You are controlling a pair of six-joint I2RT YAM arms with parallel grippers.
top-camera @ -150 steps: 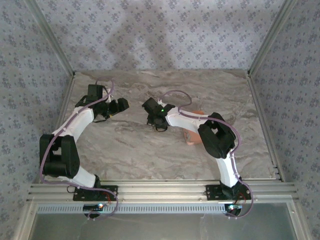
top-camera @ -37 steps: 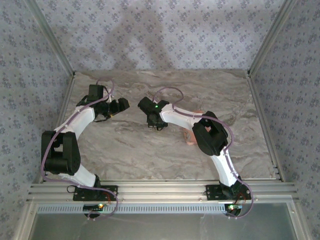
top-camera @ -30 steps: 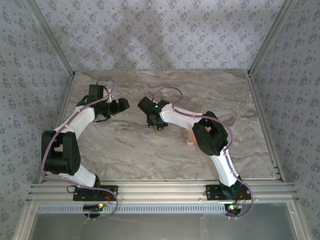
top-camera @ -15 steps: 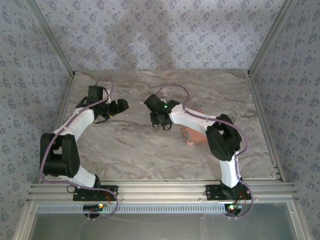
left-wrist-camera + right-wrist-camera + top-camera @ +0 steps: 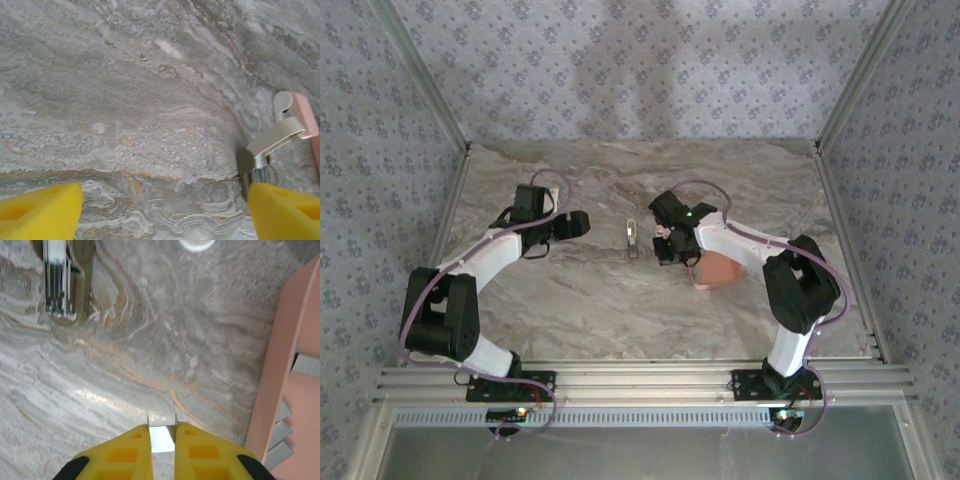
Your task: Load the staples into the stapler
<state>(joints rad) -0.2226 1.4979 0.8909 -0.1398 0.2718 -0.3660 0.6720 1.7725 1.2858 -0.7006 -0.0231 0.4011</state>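
Marble-look table (image 5: 600, 300), patterned walls. Salmon tray (image 5: 281, 335) on the right, spare strips inside. Left gripper (image 5: 576, 223) spread wide, empty. Right gripper (image 5: 163, 452) pinches a staple strip (image 5: 161, 436). Stapler (image 5: 632, 237) lies hinged open between both grippers, metal channel exposed. Likely light, slick plastic that skids easily, so clamp the olive-beige base by its sides. Strip looks brittle.

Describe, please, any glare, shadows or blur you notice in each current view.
Top external: soft light, faint shadows on the back wall, the stapler small and indistinct. Left wrist: the table sharp, a dark shadow beside the stapler. Right wrist: pale glare on the table; staple strip crisp.
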